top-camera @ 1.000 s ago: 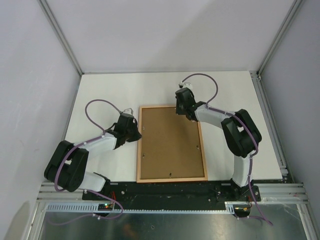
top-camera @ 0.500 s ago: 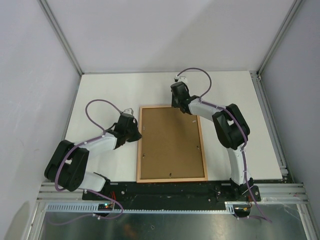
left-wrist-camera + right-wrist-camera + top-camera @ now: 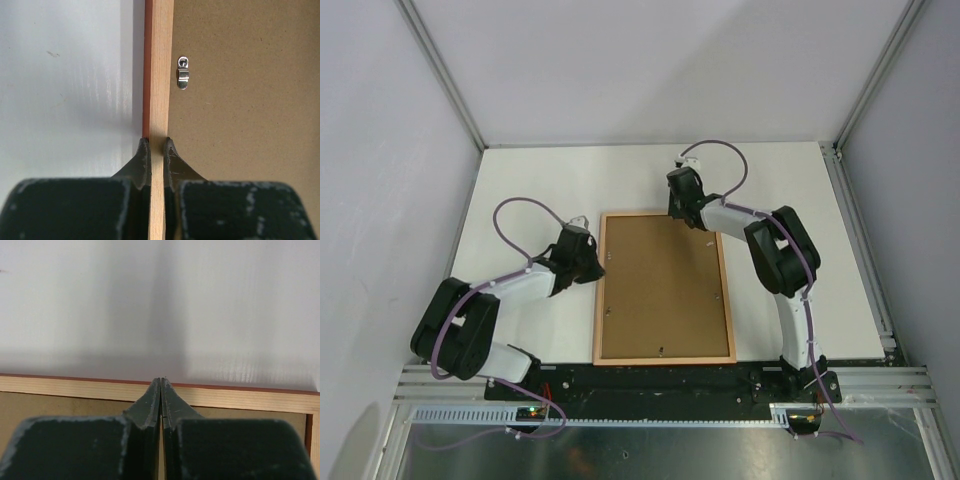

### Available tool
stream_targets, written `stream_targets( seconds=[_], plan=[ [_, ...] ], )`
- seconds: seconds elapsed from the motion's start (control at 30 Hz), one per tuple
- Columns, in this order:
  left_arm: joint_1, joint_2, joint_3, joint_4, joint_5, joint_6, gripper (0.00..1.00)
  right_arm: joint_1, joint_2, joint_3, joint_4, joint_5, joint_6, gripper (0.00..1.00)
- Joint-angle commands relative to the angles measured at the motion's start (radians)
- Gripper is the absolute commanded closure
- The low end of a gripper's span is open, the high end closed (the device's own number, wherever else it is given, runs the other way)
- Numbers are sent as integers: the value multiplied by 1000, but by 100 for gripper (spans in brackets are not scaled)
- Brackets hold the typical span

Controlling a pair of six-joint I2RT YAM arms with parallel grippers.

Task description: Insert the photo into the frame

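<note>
The frame [image 3: 665, 358] lies face down in the middle of the tabletop [image 3: 550, 180], pale wood up, with the brown backing board [image 3: 663, 285] sitting inside its rails. The photo is not in sight in any view; whether it lies under the board cannot be told.

The left hand [image 3: 157, 144] pinches the frame's left rail, one finger on the outer red edge and one on the inner side against the board. A small metal clip [image 3: 183, 72] sits on the board just beside that rail, further up the left wrist view. The right hand [image 3: 160, 381] has its fingers pressed together and holds nothing, with its tips over the frame's upper rail.

This looks like the closing-up step: one hand steadies the frame while the other works along the back. The next move likely calls for a light, well-aimed push with the closed tips on the board or a clip, with the left grip firm so the frame does not slide.
</note>
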Motion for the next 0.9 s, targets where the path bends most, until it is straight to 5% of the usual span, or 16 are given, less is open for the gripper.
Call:
stream_targets(
  seconds=[0.0,0.87],
  plan=[
    [-40,34,-13,-150,124,-37,100,-12,-8,-39,9,-17,15,98],
    [-40,64,-28,-148,27,-185,100,-28,-128,-138,-20,-83,-22,98]
  ],
)
